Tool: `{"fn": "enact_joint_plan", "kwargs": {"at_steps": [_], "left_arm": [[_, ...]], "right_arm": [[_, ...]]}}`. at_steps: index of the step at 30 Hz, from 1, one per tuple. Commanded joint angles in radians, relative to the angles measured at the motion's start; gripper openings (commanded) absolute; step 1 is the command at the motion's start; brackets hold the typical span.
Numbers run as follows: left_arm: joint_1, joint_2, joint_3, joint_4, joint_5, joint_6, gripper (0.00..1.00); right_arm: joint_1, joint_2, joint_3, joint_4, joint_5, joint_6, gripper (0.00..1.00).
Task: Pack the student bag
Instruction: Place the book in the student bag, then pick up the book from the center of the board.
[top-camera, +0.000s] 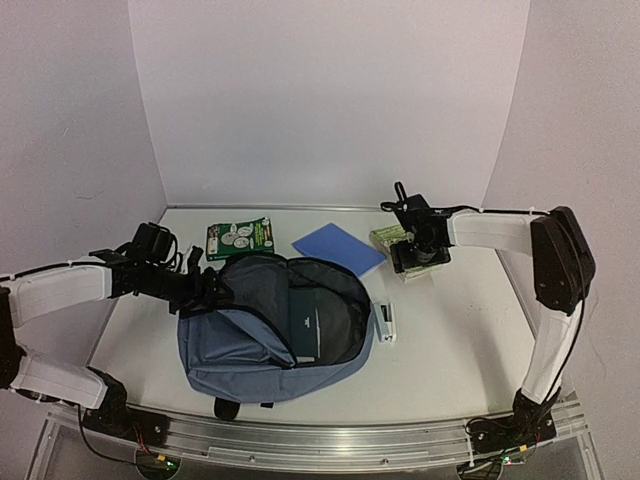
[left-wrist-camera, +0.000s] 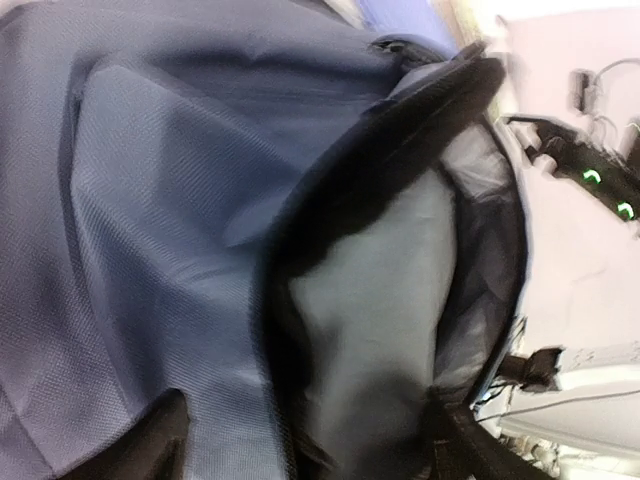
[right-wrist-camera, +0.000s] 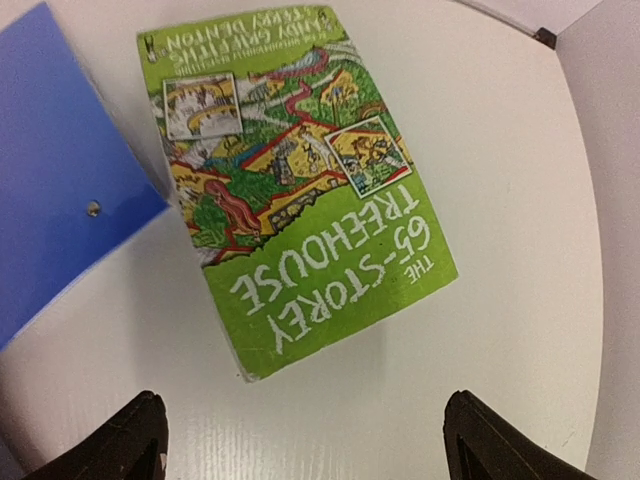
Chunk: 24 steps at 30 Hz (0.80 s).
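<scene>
Right gripper (right-wrist-camera: 310, 445) wide over green book (right-wrist-camera: 300, 190)

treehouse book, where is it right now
In the top view the treehouse book lies at the far right of the table, just right of the blue notebook and under the right gripper.

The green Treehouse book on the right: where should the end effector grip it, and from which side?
Probably bring the open right end effector straight down and pinch the book across its long edges at the title half: it lies flat, cover up, and the blue notebook crowds the other half.
</scene>
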Motion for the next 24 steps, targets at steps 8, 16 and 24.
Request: {"fn": "enact_joint_plan", "kwargs": {"at_steps": [8,16,24], "left_arm": [[0.008,-0.186,0.037,-0.067,-0.084,0.018,1.00],[0.008,-0.269,0.078,-0.081,-0.067,0.017,1.00],[0.007,-0.263,0.113,-0.094,-0.058,0.032,1.00]], "right_arm": [[-0.046,0.231,0.190,0.061,-0.050,-0.184,0.92],[-0.107,0.284,0.200,0.060,-0.102,-0.194,0.74],[-0.153,0.334,0.204,0.060,-0.214,-0.202,0.43]]}}
